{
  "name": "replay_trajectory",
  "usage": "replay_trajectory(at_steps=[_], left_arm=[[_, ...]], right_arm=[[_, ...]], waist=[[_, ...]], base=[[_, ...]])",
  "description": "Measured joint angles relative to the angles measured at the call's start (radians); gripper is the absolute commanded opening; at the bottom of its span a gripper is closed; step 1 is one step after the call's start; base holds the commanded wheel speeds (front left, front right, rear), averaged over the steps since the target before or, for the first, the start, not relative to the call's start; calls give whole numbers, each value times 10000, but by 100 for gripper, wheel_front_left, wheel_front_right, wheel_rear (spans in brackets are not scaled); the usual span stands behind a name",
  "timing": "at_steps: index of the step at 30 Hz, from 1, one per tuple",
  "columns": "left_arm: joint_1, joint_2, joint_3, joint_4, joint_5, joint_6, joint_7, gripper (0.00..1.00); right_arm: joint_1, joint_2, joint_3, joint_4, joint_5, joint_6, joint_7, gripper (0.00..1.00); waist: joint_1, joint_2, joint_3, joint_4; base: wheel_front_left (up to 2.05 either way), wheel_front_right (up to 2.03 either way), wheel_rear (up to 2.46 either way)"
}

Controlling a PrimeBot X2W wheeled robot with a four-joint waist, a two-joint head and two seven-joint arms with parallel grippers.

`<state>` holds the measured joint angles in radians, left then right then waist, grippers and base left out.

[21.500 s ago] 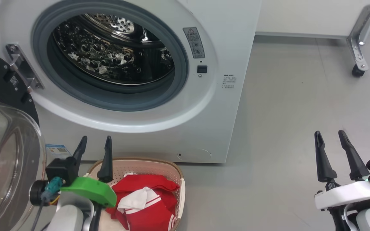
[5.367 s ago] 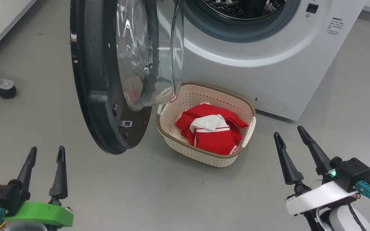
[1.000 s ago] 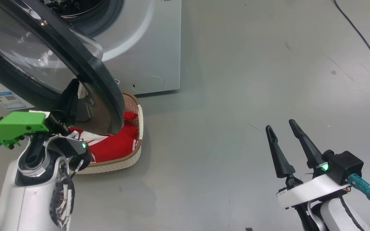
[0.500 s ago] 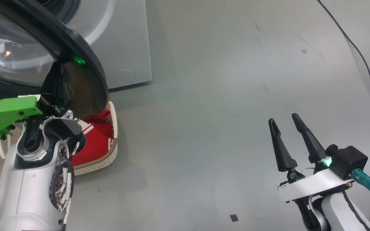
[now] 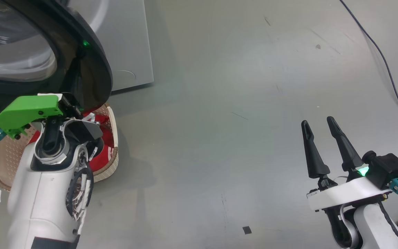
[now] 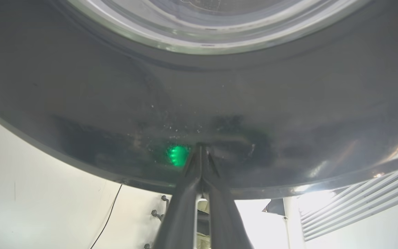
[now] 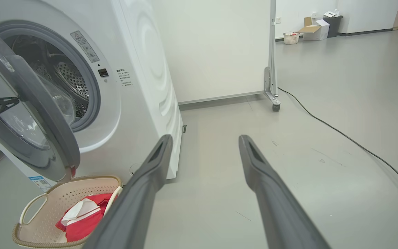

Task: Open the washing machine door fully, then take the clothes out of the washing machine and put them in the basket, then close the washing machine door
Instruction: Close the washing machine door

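While the left fingers (image 6: 185, 200), closed together, touch the washing machine door (image 6: 81, 86), the right fingers (image 5: 312, 152) stand apart, empty.

The grey floor (image 5: 219, 138) bears the washing machine (image 7: 140, 103), the basket (image 7: 52, 202) before it, and a black cable (image 7: 337, 130).
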<state>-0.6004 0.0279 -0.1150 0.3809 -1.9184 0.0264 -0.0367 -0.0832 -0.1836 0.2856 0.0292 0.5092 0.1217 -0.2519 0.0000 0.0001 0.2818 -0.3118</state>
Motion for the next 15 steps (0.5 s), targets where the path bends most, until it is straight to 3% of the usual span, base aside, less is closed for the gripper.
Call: replay_trajectory(at_steps=[7, 15], left_arm=[[17, -4, -1022, 274, 380, -314, 416, 0], [553, 512, -3081, 546, 2871, -759, 855, 0]], right_arm=[[-1, -15, -265, -13, -4, 2, 0, 100], [3, -199, -593, -56, -100, 2, 0, 100]], waist=[[0, 0, -114, 385], [0, 0, -408, 1118]], base=[[0, 0, 0], [0, 0, 0]])
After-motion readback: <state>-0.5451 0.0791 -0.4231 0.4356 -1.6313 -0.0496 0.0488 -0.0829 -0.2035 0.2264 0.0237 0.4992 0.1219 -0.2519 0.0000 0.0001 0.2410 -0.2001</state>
